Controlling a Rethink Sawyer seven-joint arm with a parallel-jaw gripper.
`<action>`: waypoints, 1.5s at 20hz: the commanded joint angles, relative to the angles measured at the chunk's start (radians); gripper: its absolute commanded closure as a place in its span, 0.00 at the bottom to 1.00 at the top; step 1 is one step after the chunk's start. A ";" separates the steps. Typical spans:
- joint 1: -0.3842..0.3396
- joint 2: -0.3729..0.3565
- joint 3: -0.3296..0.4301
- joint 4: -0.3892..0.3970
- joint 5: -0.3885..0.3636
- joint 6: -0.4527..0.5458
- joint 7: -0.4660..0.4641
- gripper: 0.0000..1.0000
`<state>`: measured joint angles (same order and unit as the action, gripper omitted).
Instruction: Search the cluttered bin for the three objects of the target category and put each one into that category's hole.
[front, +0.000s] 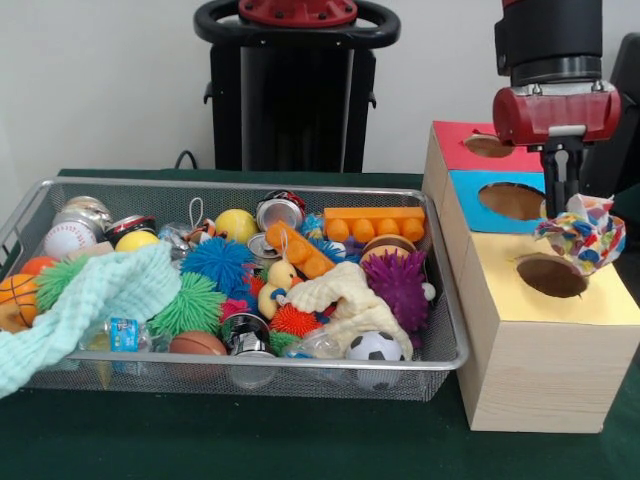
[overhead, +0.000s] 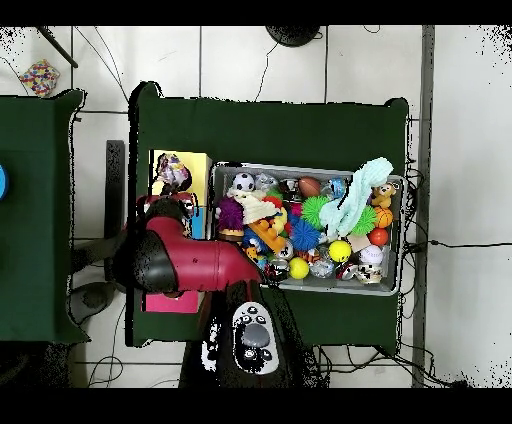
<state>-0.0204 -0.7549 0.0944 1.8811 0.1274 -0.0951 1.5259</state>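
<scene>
My gripper (front: 563, 203) hangs over the wooden box (front: 530, 370), shut on a confetti-patterned cloth (front: 583, 232). The cloth dangles just above and right of the dark hole (front: 551, 276) in the box's yellow panel (front: 600, 305). In the overhead view the same cloth (overhead: 173, 172) lies over the yellow panel (overhead: 197, 165), and the red arm (overhead: 190, 262) covers the gripper. Inside the wire bin (front: 240, 372), a mint green cloth (front: 100, 295) drapes over the left end. A cream cloth (front: 345, 295) sits among the toys at the right.
The box also has a blue panel with a hole (front: 512, 200) and a red panel with a hole (front: 488, 146). The bin holds spiky balls, sports balls, cans, a rubber duck (front: 281, 280) and an orange brick (front: 374, 224). A second green table (overhead: 35, 200) stands apart.
</scene>
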 joint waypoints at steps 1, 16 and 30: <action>-0.009 0.008 -0.022 -0.041 0.022 0.106 0.160 1.00; -0.062 0.082 0.025 -0.046 -0.002 0.030 0.194 1.00; 0.014 0.072 -0.041 -0.049 0.042 0.030 0.216 1.00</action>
<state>-0.0346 -0.7189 0.0407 1.8721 0.1268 -0.0592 1.5259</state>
